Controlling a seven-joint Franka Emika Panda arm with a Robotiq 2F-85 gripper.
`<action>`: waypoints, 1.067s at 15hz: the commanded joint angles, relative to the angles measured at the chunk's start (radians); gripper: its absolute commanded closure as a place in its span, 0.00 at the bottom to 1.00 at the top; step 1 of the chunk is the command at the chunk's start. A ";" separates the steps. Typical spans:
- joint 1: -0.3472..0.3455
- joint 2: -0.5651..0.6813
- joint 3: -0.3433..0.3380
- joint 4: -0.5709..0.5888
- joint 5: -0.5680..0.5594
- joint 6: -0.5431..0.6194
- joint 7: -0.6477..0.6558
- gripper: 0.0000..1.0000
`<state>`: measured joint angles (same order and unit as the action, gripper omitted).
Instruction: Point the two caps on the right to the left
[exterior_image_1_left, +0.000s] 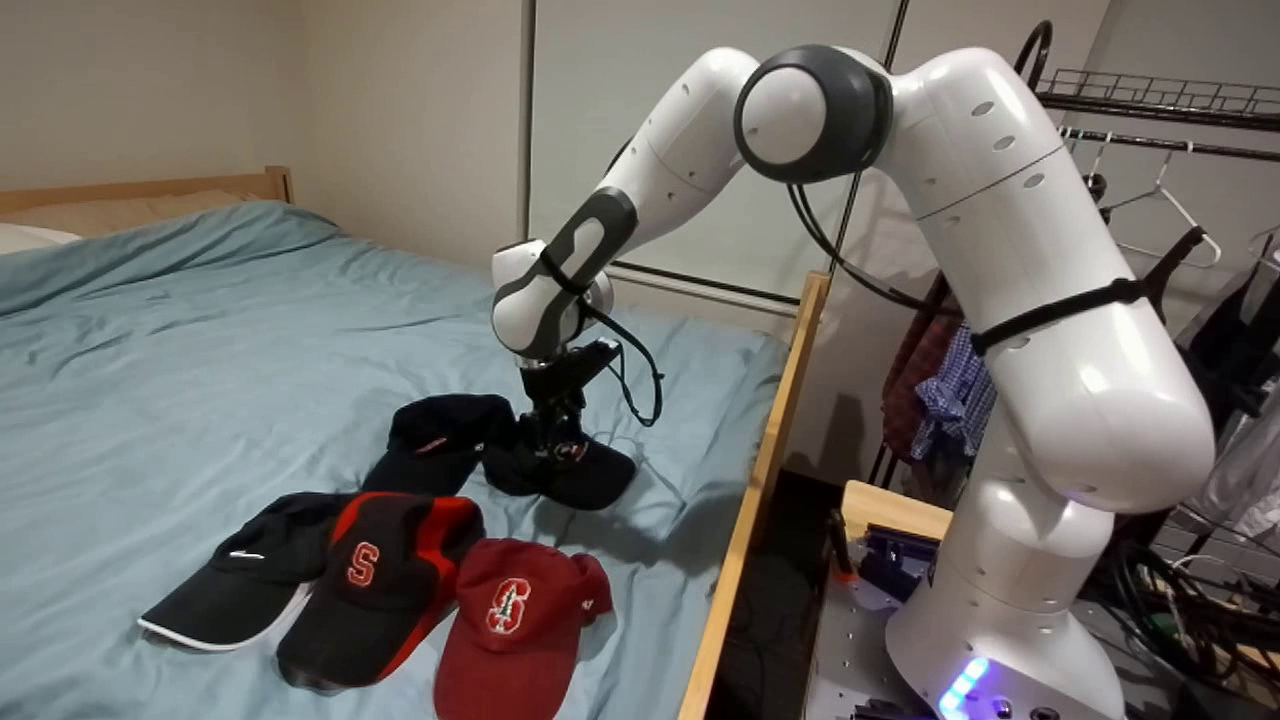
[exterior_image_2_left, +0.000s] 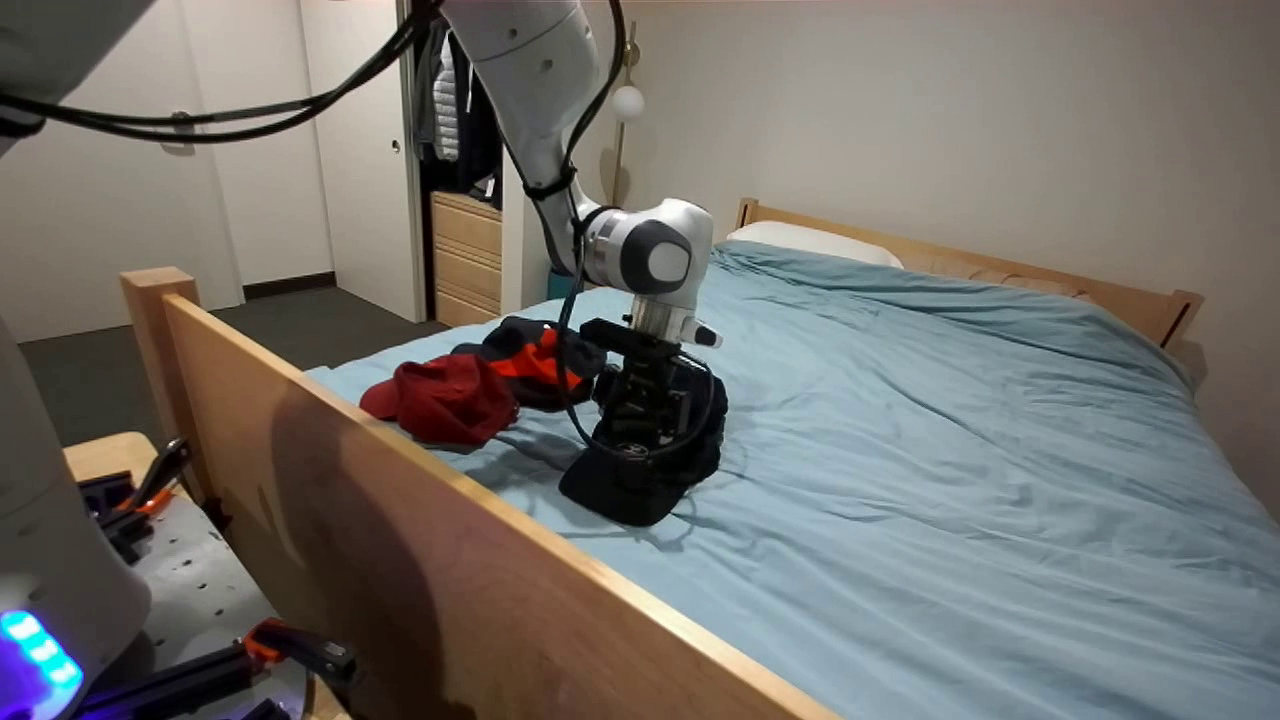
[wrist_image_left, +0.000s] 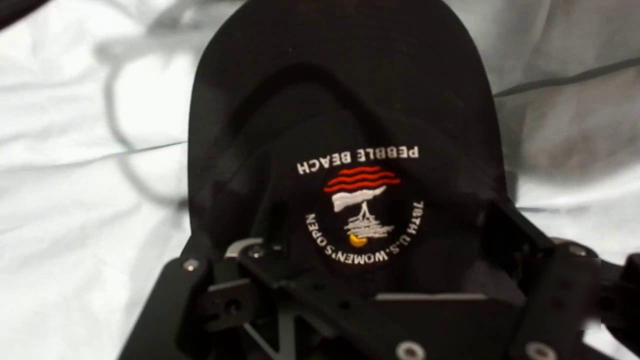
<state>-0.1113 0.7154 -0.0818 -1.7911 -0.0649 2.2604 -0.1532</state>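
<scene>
One snag I foresee: twisting the black cap, straddled by my spread gripper, could drag the dark cap crowded beside it. The red cap lies just beside the red-and-black cap.

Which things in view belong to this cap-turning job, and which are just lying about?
For the job:
Claw
Pebble Beach cap and red cap, the rightmost two in an exterior view

Just lying about:
White-edged cap
Black-and-red cap
Black cap beside the Pebble Beach cap
Pillow
</scene>
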 joint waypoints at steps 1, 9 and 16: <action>-0.028 0.046 0.029 0.039 -0.017 -0.012 -0.094 0.00; -0.029 0.048 0.029 0.039 0.001 -0.012 -0.090 0.59; -0.028 -0.022 0.001 0.020 0.084 -0.055 0.108 0.96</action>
<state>-0.1268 0.7460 -0.0784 -1.7468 -0.0306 2.2493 -0.1368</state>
